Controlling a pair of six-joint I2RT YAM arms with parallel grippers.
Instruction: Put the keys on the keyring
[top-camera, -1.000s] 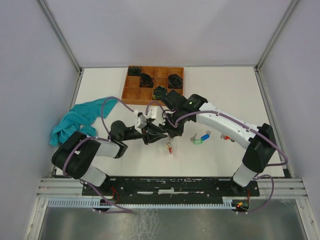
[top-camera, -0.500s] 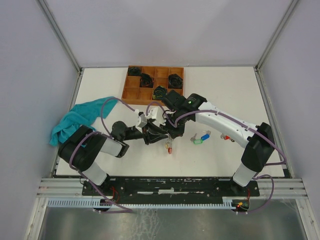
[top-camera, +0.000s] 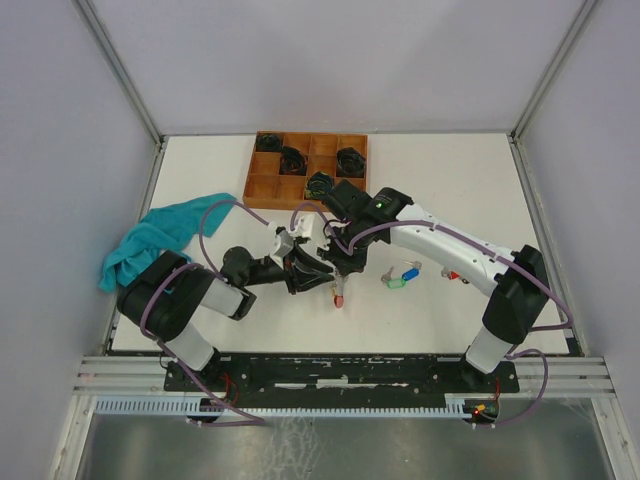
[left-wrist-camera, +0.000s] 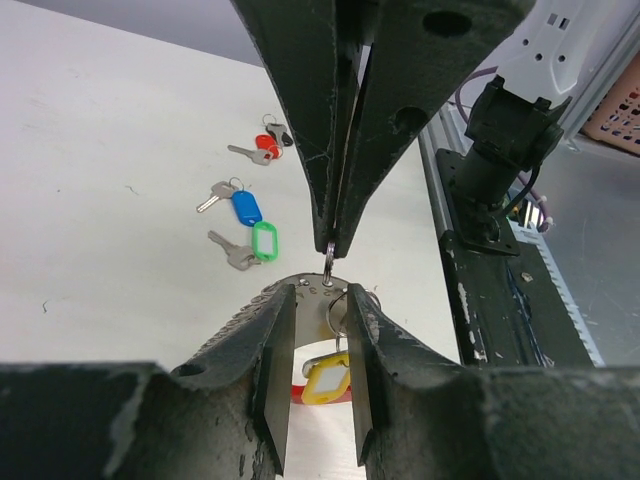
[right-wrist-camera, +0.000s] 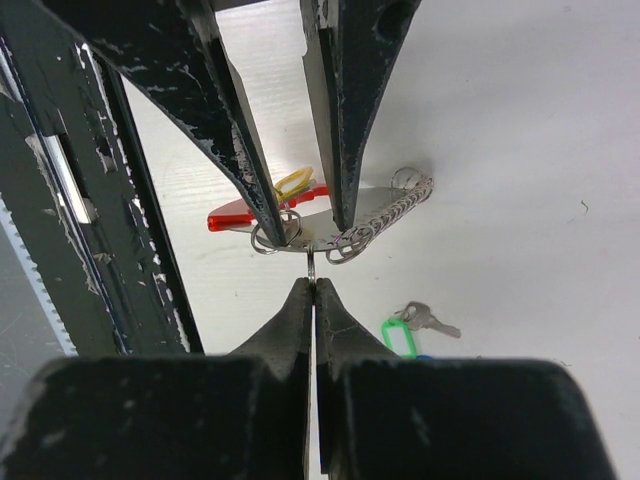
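The keyring is a flat silver plate (left-wrist-camera: 312, 292) with a bead chain (right-wrist-camera: 392, 214) and a red piece (right-wrist-camera: 232, 218). My left gripper (left-wrist-camera: 318, 300) is part open across the plate's width and holds it above the table. A key with a yellow tag (left-wrist-camera: 326, 378) hangs under the plate. My right gripper (right-wrist-camera: 313, 283) is shut on a small split ring (right-wrist-camera: 312, 264) threaded through the plate's edge. Both grippers meet at the table's middle in the top view, left (top-camera: 322, 278) and right (top-camera: 345, 266). Keys with a blue tag (left-wrist-camera: 245, 208) and a green tag (left-wrist-camera: 264, 241) lie on the table.
A key with a red tag (top-camera: 452, 274) lies right of the green and blue ones (top-camera: 400, 277). At the back stands a wooden tray (top-camera: 262, 187) of black coiled bundles. A teal cloth (top-camera: 150, 240) lies at the left edge.
The left arm's elbow has shifted a little. Both grippers keep their holds at nearly the same spot.
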